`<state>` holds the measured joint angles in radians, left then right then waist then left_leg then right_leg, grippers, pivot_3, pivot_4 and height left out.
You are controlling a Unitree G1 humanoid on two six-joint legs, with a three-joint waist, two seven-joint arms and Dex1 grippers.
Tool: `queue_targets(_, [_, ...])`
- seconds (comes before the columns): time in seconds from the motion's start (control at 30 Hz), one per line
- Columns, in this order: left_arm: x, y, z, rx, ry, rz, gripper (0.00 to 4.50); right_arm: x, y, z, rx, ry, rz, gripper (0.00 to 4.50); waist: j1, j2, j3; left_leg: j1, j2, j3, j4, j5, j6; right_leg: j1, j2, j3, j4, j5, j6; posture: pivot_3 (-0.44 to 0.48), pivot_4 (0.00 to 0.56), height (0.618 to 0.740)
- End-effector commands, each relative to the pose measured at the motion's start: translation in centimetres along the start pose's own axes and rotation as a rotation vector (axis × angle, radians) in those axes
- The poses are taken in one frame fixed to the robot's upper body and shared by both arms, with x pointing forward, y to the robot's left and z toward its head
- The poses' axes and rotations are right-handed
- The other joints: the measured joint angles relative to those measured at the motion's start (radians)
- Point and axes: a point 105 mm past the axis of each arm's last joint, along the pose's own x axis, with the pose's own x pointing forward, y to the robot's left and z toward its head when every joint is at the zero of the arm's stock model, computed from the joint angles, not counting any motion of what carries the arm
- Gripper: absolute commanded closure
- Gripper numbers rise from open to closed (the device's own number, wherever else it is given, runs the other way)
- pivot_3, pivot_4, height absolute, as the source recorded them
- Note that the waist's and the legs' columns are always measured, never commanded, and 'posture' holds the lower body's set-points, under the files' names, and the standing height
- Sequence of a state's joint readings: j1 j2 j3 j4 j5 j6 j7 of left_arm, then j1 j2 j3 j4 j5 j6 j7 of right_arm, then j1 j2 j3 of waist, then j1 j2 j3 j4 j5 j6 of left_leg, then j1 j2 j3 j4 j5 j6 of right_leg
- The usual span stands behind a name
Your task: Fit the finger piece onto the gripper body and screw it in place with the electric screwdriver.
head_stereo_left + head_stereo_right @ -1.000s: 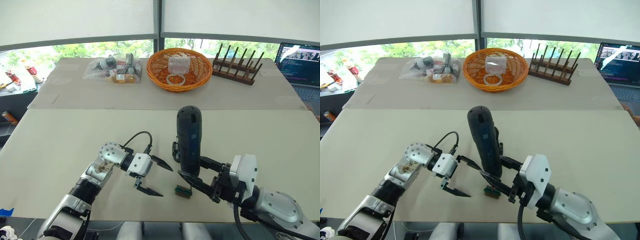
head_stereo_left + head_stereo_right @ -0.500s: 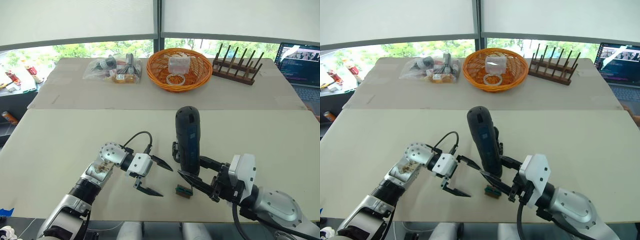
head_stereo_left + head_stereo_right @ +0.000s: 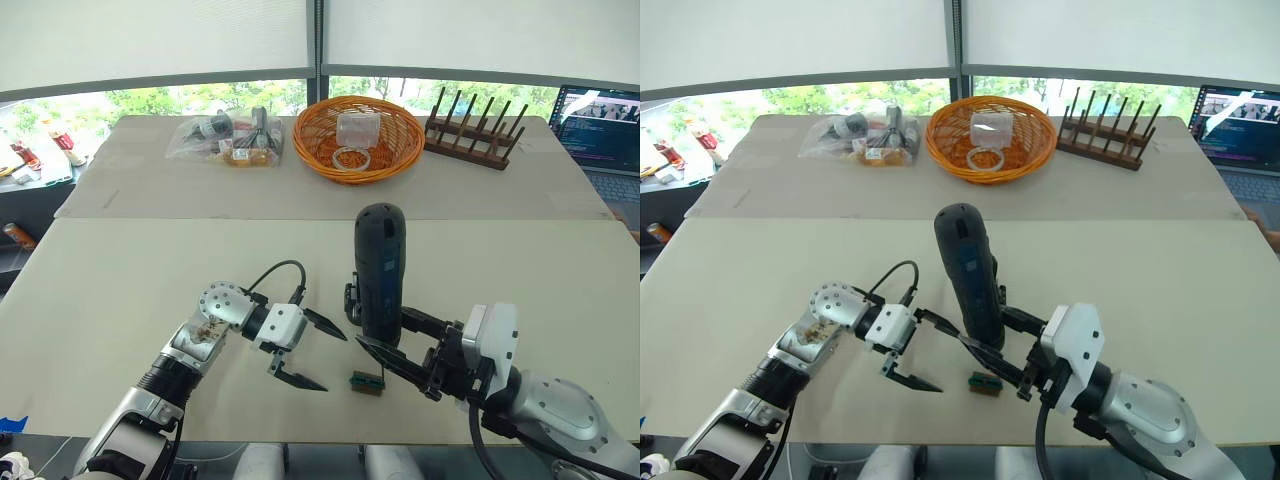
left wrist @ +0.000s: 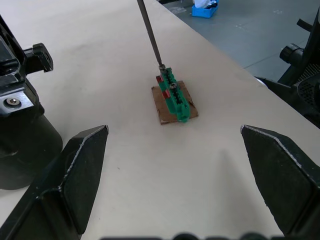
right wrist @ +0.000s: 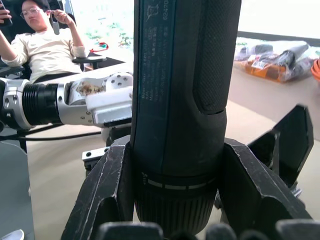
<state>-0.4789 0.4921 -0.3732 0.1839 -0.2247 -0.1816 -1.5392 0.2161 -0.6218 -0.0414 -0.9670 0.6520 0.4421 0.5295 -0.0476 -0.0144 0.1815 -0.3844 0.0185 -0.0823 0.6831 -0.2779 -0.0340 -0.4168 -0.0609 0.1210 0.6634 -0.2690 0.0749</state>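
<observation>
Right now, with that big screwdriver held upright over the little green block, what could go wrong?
The right gripper holds the electric screwdriver low on its body, so the tall tool could tip. Its thin bit meets the small green block, which lies loose on the table with the left gripper open just short of it, so the block could skid or spin. The gripper body stands close by and might get bumped.

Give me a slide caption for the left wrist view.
Screwdriver bit touching the green block just beyond the open left gripper.
</observation>
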Motion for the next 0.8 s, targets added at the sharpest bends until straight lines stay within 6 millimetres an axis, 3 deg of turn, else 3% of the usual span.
queue_targets(0.03, [-0.5, 0.6, 1.1, 0.033, -0.003, 0.025, 0.00, 0.1, 0.9, 2.8, -0.052, -0.089, 0.042, 2.57, 0.000, 0.000, 0.000, 0.000, 0.000, 0.000, 0.000, 0.000, 0.000, 0.000, 0.000, 0.000, 0.000, 0.000, 0.000, 0.000, 0.150, 0.740])
queue_targets(0.8, [-2.3, 0.5, 0.7, -0.022, 0.033, 0.245, 0.00, 0.8, -1.3, 4.9, -0.070, -0.074, 0.340, 2.57, 0.001, 0.000, 0.000, 0.000, 0.000, 0.000, 0.000, 0.000, 0.000, 0.000, 0.000, 0.000, -0.001, 0.000, 0.000, 0.000, 0.150, 0.740])
